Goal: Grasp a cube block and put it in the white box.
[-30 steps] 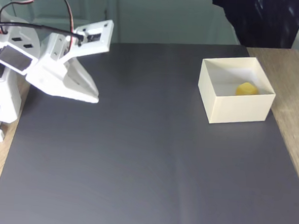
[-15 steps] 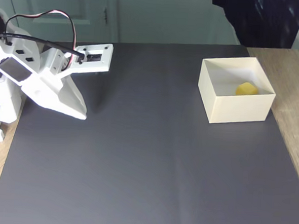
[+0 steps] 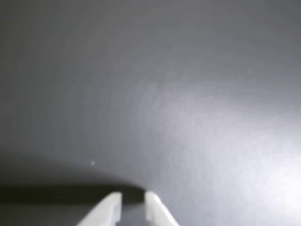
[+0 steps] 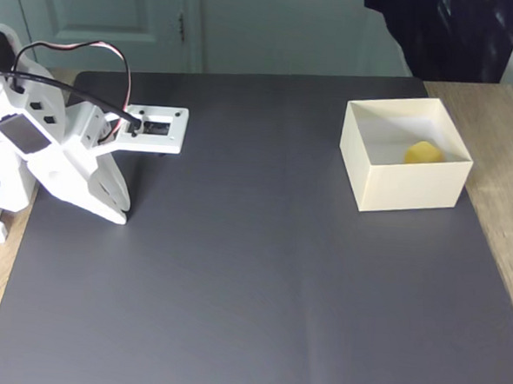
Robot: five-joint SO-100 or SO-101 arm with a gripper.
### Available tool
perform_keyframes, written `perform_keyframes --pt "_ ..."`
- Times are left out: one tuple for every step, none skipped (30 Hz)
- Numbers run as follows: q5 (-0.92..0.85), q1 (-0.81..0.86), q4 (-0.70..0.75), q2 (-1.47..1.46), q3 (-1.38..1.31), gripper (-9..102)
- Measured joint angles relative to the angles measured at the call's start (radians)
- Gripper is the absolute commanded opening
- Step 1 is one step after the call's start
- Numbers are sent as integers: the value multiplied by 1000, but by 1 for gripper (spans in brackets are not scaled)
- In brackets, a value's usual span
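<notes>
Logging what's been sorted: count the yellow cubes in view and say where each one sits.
1. The yellow cube lies inside the white box, toward its right side, by the near wall in the fixed view. The near wall could hide another low one behind it.

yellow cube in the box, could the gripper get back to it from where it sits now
Probably yes. The cube lies in the open-topped white box, and only bare dark mat lies between it and the gripper at the left. It would need to come in over the wall.
</notes>
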Motion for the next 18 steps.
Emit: perform_keyframes --pt "-12 -6 3 0 0 6" --pt "-18 -9 5 0 0 6" --pt "-26 -17 8 0 0 6" --pt "-41 -21 12 0 0 6" --pt "-57 -28 15 0 0 6" --pt "-67 -31 17 0 0 7" --pt "-75 -31 18 0 0 7" --pt "-84 -34 18 0 0 7" --pt "-92 -37 18 0 0 7" --pt "-95 -40 18 0 2 7" --pt "-95 -40 18 0 2 7" --pt "-97 -40 18 0 2 7" --pt "-98 -40 18 0 2 7" --pt "-98 -40 18 0 2 7" --pt "-98 -40 18 0 2 7" --pt "-98 -40 18 0 2 7" --pt "-98 -40 18 0 2 7" --pt "-98 -40 18 0 2 7"
